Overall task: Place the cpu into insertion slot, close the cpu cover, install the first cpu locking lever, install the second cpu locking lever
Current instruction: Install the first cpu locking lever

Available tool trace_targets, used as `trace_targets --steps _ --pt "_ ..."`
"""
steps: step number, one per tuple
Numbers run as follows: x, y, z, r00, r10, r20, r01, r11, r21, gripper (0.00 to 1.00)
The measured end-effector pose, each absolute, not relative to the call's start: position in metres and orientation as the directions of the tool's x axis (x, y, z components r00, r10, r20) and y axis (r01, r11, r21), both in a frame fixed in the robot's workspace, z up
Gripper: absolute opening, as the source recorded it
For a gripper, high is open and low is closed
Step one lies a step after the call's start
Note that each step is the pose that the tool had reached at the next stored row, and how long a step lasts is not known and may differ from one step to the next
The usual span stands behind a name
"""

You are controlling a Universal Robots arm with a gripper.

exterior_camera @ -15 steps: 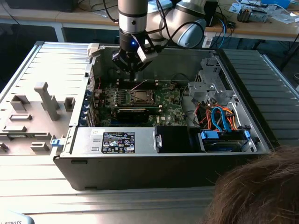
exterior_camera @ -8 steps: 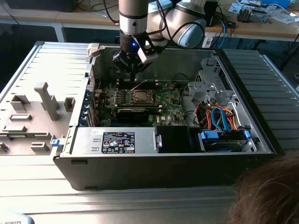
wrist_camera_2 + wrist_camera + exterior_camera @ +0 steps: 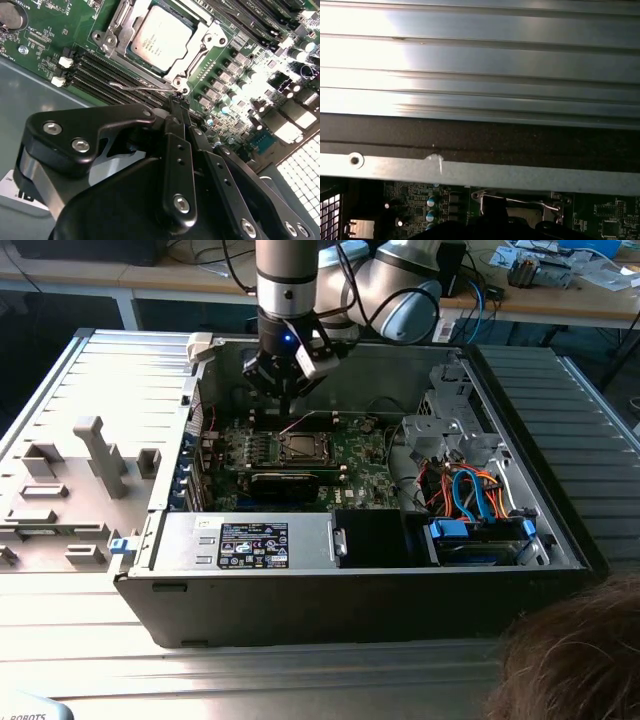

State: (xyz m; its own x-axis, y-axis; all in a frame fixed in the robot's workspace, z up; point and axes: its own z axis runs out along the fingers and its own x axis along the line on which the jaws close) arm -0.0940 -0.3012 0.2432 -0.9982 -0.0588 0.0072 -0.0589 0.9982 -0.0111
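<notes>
Step in hand: locking levers. CPU (image 3: pixel 161 34) is already seated in the insertion slot (image 3: pixel 197 25), silver-grey top facing up. CPU cover (image 3: pixel 212 40) looks to be down over the chip edges, frame flat around it w/ centre cut-out showing the chip. So steps 1 and 2 read as done, judging from how things lie.

Gripper (image 3: pixel 178 102): fingers drawn together to a narrow point, tips right at a thin wire lever (image 3: pixel 142 88) that runs along one side of the socket, between the cover frame and the memory slots (image 3: pixel 100 72). Can't tell whether the tips actually pinch the wire or just press against it; contact point is hidden behind the fingertips. Nothing else held.

In the exterior view, gripper (image 3: pixel 287 390) hangs inside the open PC case (image 3: pixel 400 585), just on the far side of the socket (image 3: pixel 298 448), mid-board, slightly towards the exterior view's left. Drive bay and cable bundle (image 3: pixel 470 490) well apart on the exterior view's right.

Lever end sits slightly raised off the board, not tucked under any retaining tab that I can see → prob. not latched yet.

Judgement, next move needs: push lever down and sideways so it hooks under its tab; small travel, steady force, wire is springy and could slip off narrow tips. Watch memory slots just beside.
</notes>
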Motion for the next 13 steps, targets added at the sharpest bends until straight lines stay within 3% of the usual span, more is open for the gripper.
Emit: trace_targets --steps 13 --pt "-0.087 -0.301 0.232 -0.998 -0.056 0.007 -0.057 0.998 -0.008 0.11"
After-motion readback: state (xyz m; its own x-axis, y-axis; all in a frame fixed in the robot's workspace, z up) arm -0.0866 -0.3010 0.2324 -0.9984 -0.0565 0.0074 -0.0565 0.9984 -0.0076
